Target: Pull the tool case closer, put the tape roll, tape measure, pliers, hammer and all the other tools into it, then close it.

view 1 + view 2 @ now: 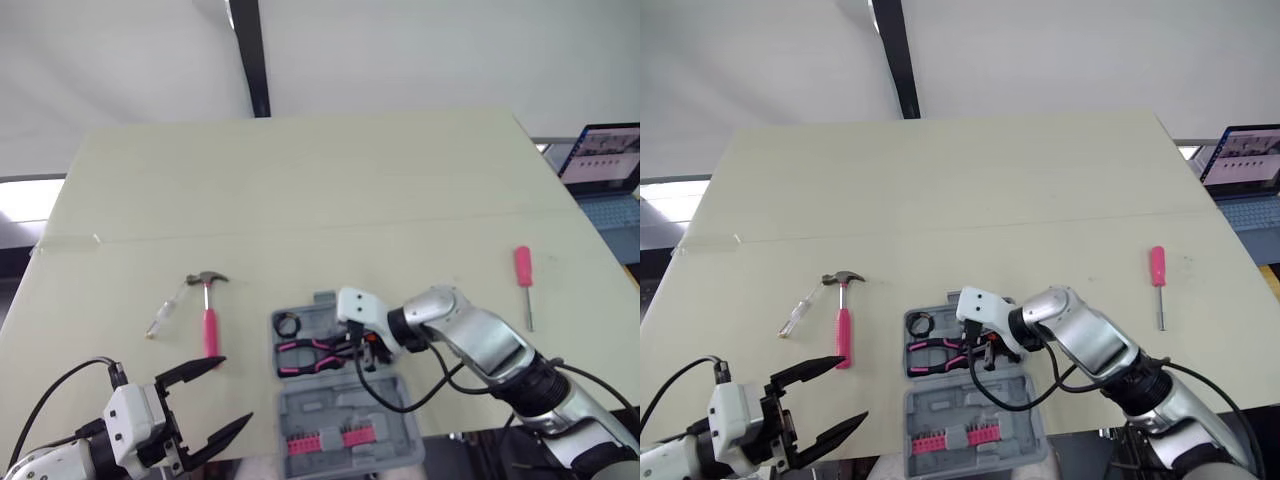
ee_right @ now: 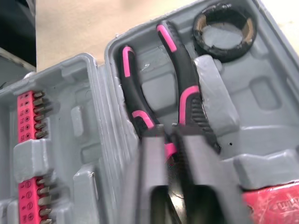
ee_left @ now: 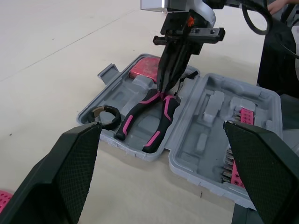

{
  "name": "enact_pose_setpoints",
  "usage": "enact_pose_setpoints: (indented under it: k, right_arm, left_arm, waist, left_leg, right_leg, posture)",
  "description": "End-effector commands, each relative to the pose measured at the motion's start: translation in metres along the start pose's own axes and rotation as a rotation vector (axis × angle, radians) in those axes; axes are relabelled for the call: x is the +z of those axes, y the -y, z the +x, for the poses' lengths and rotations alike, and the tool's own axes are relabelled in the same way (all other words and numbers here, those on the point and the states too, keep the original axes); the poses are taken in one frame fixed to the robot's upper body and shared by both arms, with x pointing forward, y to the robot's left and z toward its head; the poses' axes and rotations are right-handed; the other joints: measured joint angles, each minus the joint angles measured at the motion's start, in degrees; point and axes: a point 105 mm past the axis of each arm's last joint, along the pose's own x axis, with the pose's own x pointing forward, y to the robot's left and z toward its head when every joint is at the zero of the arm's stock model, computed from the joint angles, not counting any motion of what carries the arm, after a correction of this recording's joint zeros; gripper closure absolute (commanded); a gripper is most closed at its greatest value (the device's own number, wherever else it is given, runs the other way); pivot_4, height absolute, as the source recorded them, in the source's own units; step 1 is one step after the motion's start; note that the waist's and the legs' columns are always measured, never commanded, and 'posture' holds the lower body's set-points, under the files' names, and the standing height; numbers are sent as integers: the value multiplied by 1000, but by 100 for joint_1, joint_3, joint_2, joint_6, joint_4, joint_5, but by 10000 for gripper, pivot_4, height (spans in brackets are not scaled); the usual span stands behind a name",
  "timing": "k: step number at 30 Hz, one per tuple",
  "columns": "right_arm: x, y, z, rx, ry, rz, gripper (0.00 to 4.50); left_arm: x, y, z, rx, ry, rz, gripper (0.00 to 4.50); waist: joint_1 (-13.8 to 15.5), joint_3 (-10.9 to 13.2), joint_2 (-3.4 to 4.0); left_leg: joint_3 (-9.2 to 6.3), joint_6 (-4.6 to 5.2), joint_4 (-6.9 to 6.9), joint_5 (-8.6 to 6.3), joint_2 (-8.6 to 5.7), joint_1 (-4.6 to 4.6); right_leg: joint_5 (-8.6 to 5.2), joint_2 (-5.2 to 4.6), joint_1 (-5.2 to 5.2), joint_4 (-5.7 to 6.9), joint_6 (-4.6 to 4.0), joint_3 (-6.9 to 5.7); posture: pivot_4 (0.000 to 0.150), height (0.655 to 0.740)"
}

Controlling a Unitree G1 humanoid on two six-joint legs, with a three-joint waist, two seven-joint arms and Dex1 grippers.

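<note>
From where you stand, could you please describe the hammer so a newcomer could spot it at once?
Start at the open grey tool case near the front edge of the table. Just left of it lies the hammer. Its pink handle and metal claw head set it apart from the slim clear screwdriver beside it.

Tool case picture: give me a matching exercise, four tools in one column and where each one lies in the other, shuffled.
1 pliers
2 tape roll
3 hammer
4 pink screwdriver

A table, robot's right of the case
B corner pocket of the case
C table, robot's left of the case
D in the case, gripped by the right gripper

Pairs: 1-D, 2-B, 3-C, 4-A
</note>
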Motion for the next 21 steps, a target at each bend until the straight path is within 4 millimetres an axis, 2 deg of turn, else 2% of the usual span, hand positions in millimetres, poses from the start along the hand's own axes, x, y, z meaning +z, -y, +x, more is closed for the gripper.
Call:
enact_pose_setpoints:
  k: [1, 21]
  right_arm:
    - [9, 1, -5, -24, 103, -65, 44543]
    - [-21, 7, 8, -43, 54, 7, 44543]
  left_arm:
    - [4, 2, 1, -2, 16, 19, 0]
    - [4, 4, 2, 1, 14, 19, 0]
  waist:
    - [-1, 0, 0]
    - [0, 0, 0]
  left_leg:
    - [0, 0, 0, 0, 0, 0]
    - [0, 0, 1, 0, 0, 1]
  right_leg:
    - [0, 0, 0, 1, 0, 0]
    - [0, 0, 2, 1, 0, 0]
  posture:
    - [1500, 7400]
    - [1500, 7400]
